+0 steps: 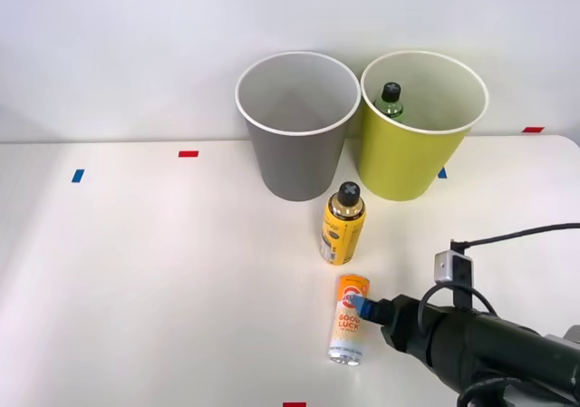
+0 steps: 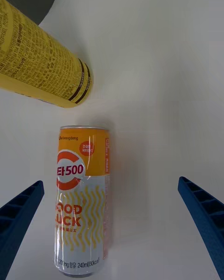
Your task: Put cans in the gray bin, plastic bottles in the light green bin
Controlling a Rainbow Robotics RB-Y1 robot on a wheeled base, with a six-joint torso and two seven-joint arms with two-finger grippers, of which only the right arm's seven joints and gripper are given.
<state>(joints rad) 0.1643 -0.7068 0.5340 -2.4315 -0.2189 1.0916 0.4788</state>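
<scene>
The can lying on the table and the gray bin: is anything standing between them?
Yes. In the front view a yellow bottle with a black cap stands upright between the lying can and the gray bin, apart from both.

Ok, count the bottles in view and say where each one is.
2. A green bottle stands inside the light green bin; a yellow bottle stands on the table before the bins. More may be hidden inside them.

Front camera: mounted high, faces forward and down over the table point(image 1: 136, 271) toward the back wall, taking in both bins. Right wrist camera: close above the table surface, looking along the gripper point(image 2: 112, 224). Shared: lying can point(image 1: 349, 319) point(image 2: 83, 200) and upright yellow bottle point(image 1: 343, 225) point(image 2: 39, 60).
</scene>
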